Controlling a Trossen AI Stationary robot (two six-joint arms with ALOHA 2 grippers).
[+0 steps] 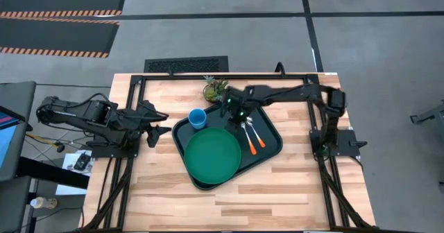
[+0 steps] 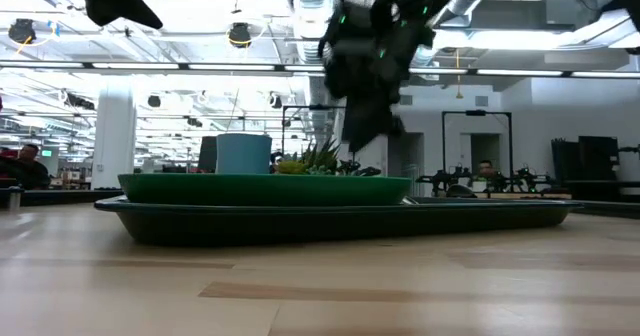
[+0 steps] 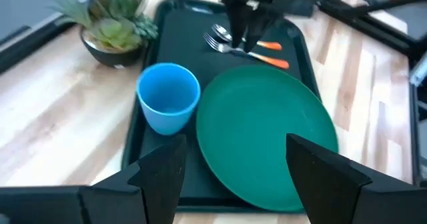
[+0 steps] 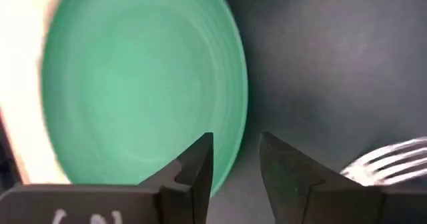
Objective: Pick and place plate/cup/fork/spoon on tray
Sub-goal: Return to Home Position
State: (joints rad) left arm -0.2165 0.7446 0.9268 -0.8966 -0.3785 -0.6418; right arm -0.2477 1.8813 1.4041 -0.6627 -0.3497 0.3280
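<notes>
Sitting on tray, plate beside cup; right claw parted above.

The tray holds plate, cup behind it, fork and spoon to its right.

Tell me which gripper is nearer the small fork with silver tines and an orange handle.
Right. The right gripper hangs above the tines of the fork, over the dark rectangular tray; the left gripper sits off the tray, across the round green plate.

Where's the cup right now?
In the high view, the cup stands on the tray at its left end, between the plate and the small potted plant.
</notes>
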